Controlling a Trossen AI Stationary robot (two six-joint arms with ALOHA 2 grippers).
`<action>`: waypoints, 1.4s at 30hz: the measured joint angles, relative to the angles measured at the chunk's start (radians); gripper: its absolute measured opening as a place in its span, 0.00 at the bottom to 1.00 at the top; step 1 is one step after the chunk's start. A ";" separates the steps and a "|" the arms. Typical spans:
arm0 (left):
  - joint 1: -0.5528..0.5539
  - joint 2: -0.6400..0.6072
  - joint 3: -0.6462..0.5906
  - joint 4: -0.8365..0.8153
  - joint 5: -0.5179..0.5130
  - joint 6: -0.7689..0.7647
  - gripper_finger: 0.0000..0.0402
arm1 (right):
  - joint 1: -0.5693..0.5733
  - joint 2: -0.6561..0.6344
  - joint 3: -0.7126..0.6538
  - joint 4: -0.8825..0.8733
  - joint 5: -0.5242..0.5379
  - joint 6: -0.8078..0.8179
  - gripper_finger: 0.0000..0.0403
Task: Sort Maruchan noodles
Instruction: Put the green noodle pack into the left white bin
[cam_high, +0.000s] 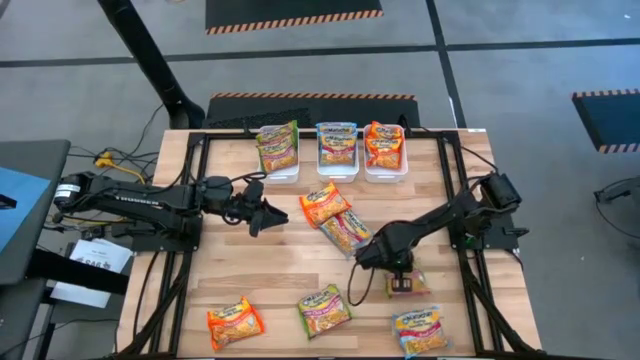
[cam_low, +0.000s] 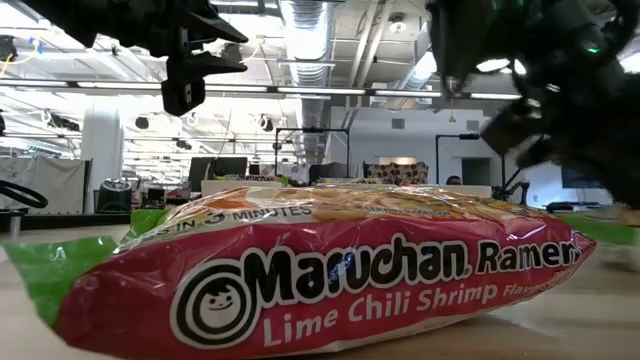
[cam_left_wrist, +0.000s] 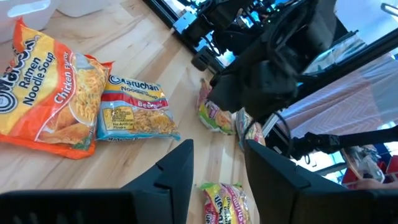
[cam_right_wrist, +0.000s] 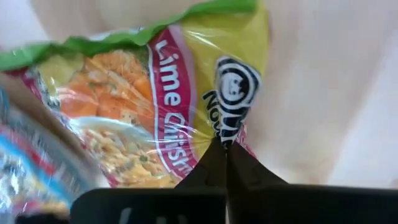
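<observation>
Green-edged, orange-edged and blue-edged Maruchan packets lie scattered over the pale wooden worktop (cam_high: 270, 270) as we look down from above. Three white bins (cam_high: 338, 165) stand in a row at the far edge, each with a packet in it: a green-edged one at left, a blue-edged one in the middle, an orange one at right. Near the middle lies an orange Chicken packet (cam_high: 324, 203) touching a blue-edged Beef packet (cam_high: 346, 231). Along the near edge we see another orange packet (cam_high: 234, 324), a green-edged Lime Chili Shrimp packet (cam_high: 324, 309) and a blue-edged packet (cam_high: 420, 331). The right gripper (cam_high: 401, 276) is down on a further green-edged packet (cam_high: 408, 284) right of centre, its fingers pressed together on the wrapper. The left gripper (cam_high: 268, 213) hangs above bare wood left of the orange Chicken packet, fingers parted and holding nothing.

From worktop height, the Lime Chili Shrimp packet fills the foreground: glossy red front, white lettering, round smiling-face logo, green ends. Both arms hang dark at the top corners.

Through the left wrist camera, we see the two parted fingers (cam_left_wrist: 177, 168) and, beyond them, the Chicken and Beef packets side by side, with the right arm farther off over its packet.

Through the right wrist camera, we see the fingers (cam_right_wrist: 214, 163) closed to a point, pinching the crinkled red-and-yellow wrapper just under its round logo.
</observation>
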 joint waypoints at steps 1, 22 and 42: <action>0.000 0.000 0.000 -0.005 0.000 0.000 0.33 | 0.000 0.000 0.017 -0.005 0.018 0.001 0.01; 0.015 0.000 0.000 -0.040 -0.183 0.002 0.51 | -0.118 -0.001 0.424 -0.282 0.232 -0.046 0.01; 0.131 0.000 0.049 0.041 -0.045 -0.016 0.51 | -0.326 -0.001 0.785 -0.274 0.223 -0.055 0.01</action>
